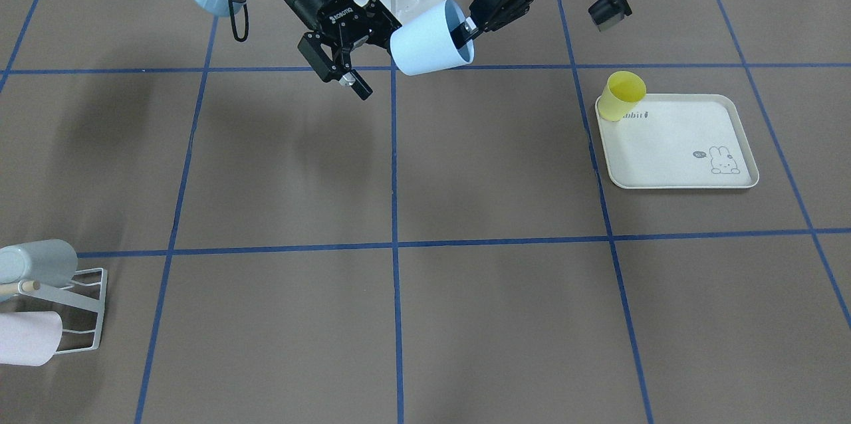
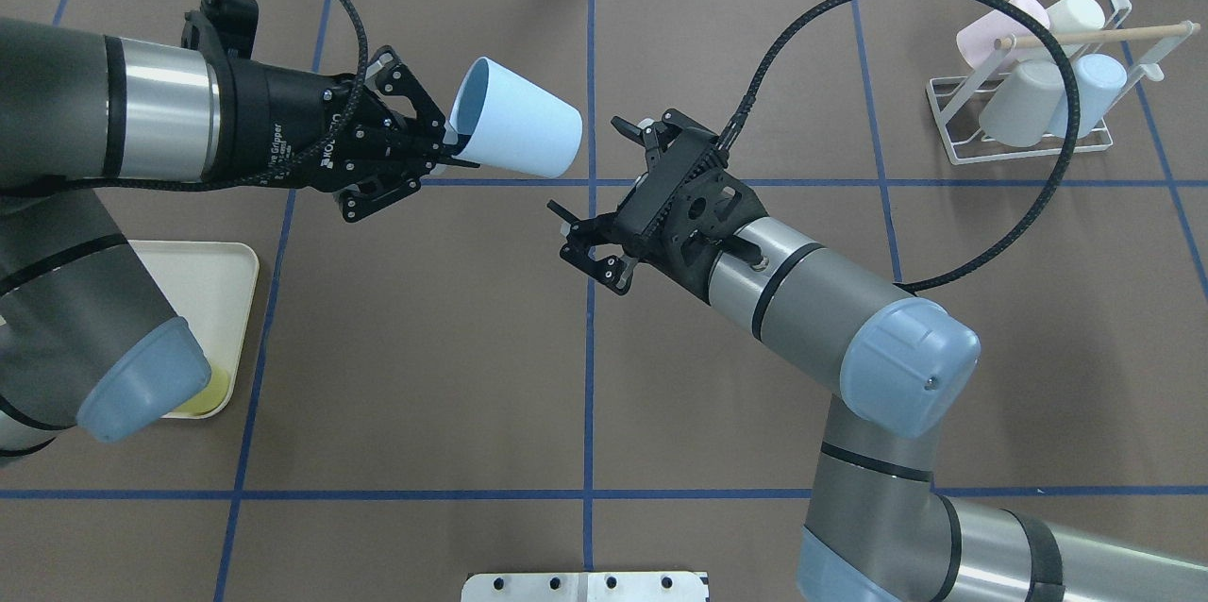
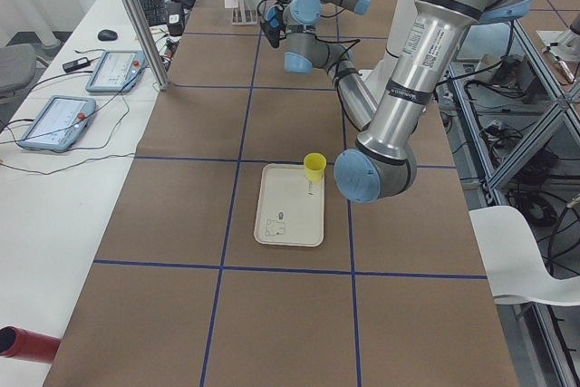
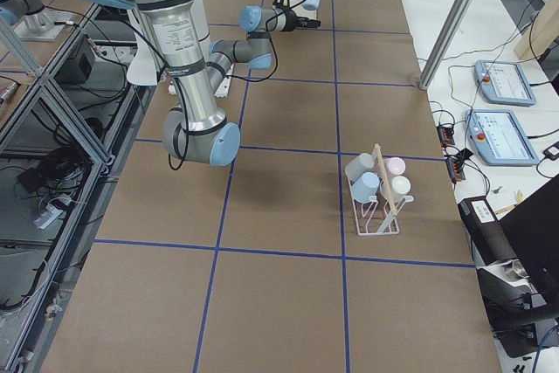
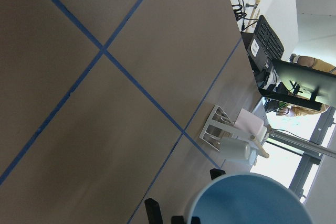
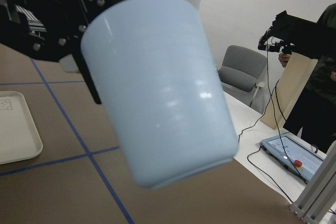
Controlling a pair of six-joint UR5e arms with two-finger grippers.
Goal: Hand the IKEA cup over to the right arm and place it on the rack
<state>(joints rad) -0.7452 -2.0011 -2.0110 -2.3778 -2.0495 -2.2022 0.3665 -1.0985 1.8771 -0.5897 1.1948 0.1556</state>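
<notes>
The IKEA cup [image 2: 514, 130] is light blue and is held in the air on its side over the table's middle. My left gripper [image 2: 436, 149] is shut on its rim, one finger inside the mouth; in the front view this gripper [image 1: 471, 28] is at the cup's [image 1: 429, 42] right. My right gripper [image 2: 585, 163] is open, its jaws spread at the cup's closed base and not closed on it; it also shows in the front view [image 1: 373, 57]. The cup fills the right wrist view [image 6: 163, 87]. The white wire rack [image 2: 1029, 125] stands at the far right.
The rack [image 1: 83, 304] holds several cups and has a wooden peg; it also shows in the left wrist view [image 5: 215, 127]. A cream rabbit-print tray [image 1: 678, 179] carries a yellow cup [image 1: 623, 96] on my left side. Blue tape lines cross the brown table.
</notes>
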